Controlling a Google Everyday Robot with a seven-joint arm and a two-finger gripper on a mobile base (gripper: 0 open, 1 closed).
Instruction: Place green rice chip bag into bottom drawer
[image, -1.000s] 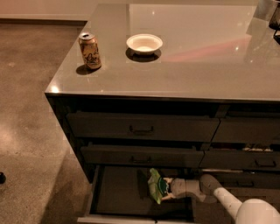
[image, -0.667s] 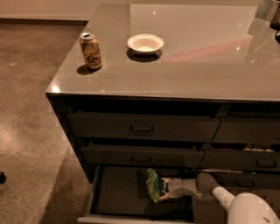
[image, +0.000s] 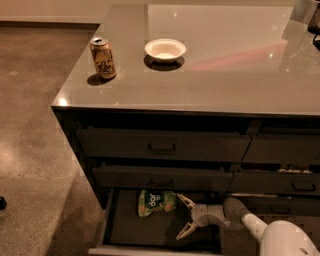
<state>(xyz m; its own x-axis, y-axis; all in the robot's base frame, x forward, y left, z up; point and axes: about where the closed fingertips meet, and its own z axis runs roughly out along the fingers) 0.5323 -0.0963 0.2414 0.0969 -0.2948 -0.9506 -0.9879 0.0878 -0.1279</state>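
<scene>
The green rice chip bag (image: 156, 202) lies flat at the back of the open bottom drawer (image: 150, 248), on its dark floor under the middle drawer's front. My gripper (image: 182, 217) is inside the drawer, just right of the bag. Its pale fingers (image: 186, 201) are spread open and empty, apart from the bag. My white arm (image: 280, 238) reaches in from the lower right.
A gold drink can (image: 103, 58) and a white bowl (image: 165, 49) stand on the grey countertop (image: 225, 75). Two handled drawers (image: 161, 146) sit shut above the open one. More drawers (image: 285, 150) are to the right. Brown floor (image: 35, 150) lies to the left.
The gripper has let go of the bag. The bag now lies further back and left in the drawer, and the fingers have opened and are now to its right.
</scene>
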